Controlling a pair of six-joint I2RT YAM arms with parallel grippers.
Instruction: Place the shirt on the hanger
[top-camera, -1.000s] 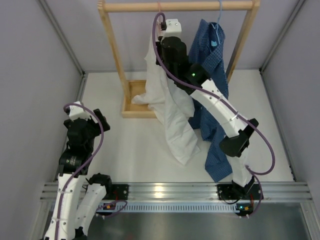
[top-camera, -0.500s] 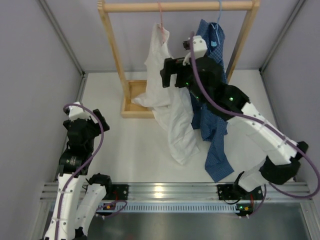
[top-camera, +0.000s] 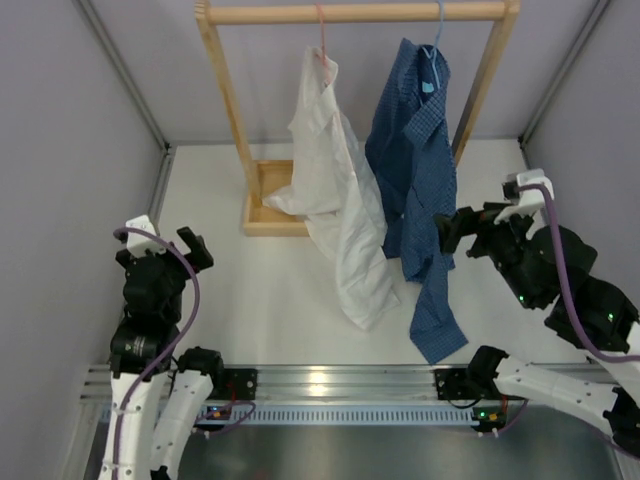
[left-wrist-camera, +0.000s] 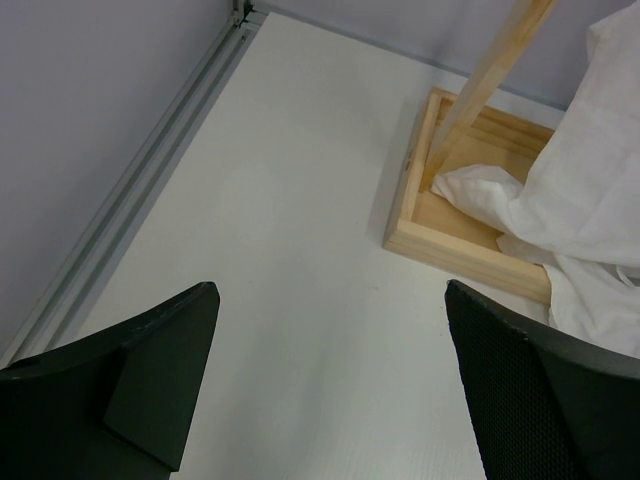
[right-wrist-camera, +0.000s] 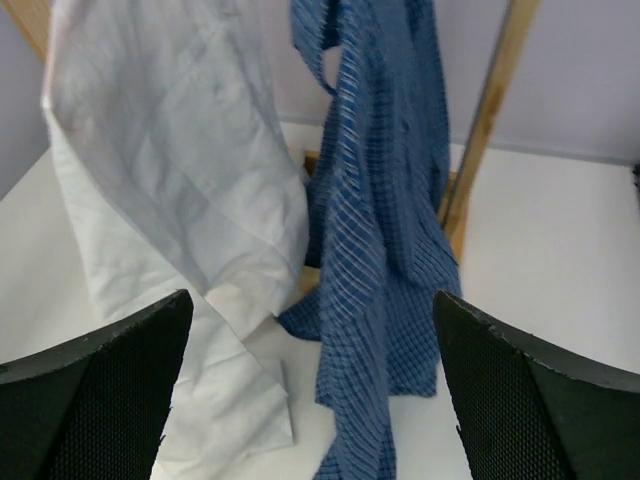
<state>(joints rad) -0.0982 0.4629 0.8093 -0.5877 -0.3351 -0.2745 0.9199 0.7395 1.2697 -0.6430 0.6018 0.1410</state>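
Note:
The white shirt hangs from the thin pink hanger on the wooden rail, and its tail trails onto the table. In the right wrist view the shirt hangs at the left, and in the left wrist view a fold of the shirt lies in the rack's base. My right gripper stands open at the right, apart from both garments and facing them. Low at the left, my left gripper is open over bare table, holding nothing.
A dark blue checked shirt hangs on a light blue hanger beside the white one. The wooden rack has a top rail, side posts and a box base. Grey walls enclose the table.
My right gripper has opened and let go at the rail. That arm has drawn back down and to the right. The left arm has barely moved.

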